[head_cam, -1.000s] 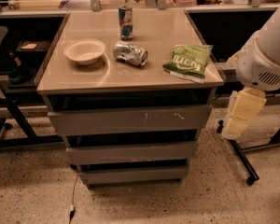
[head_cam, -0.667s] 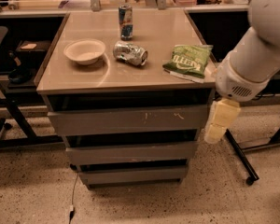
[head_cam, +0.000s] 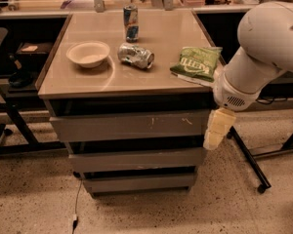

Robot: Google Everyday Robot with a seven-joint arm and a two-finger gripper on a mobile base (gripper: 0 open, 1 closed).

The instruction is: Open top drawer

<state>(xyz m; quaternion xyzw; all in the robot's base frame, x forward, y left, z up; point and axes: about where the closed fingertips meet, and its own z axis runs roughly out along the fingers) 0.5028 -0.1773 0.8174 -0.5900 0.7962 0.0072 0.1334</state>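
Observation:
The top drawer (head_cam: 129, 125) is the wide grey front panel just under the tabletop, with pale scratches right of centre. It sits flush with the cabinet, shut. Two shorter grey drawer fronts (head_cam: 136, 159) lie below it. My gripper (head_cam: 216, 129) hangs from the white arm (head_cam: 263, 48) at the cabinet's right front corner, level with the top drawer's right end. Its pale fingers point down.
On the tabletop (head_cam: 88, 84) stand a white bowl (head_cam: 88, 53), a crushed can lying on its side (head_cam: 136, 55), an upright can (head_cam: 131, 23) and a green chip bag (head_cam: 196, 62). A black wheeled stand leg (head_cam: 249, 162) is at the right. A cable (head_cam: 76, 204) trails on the floor.
My arm and gripper have moved left, from well right of the cabinet to its right front corner. The drawers have not moved.

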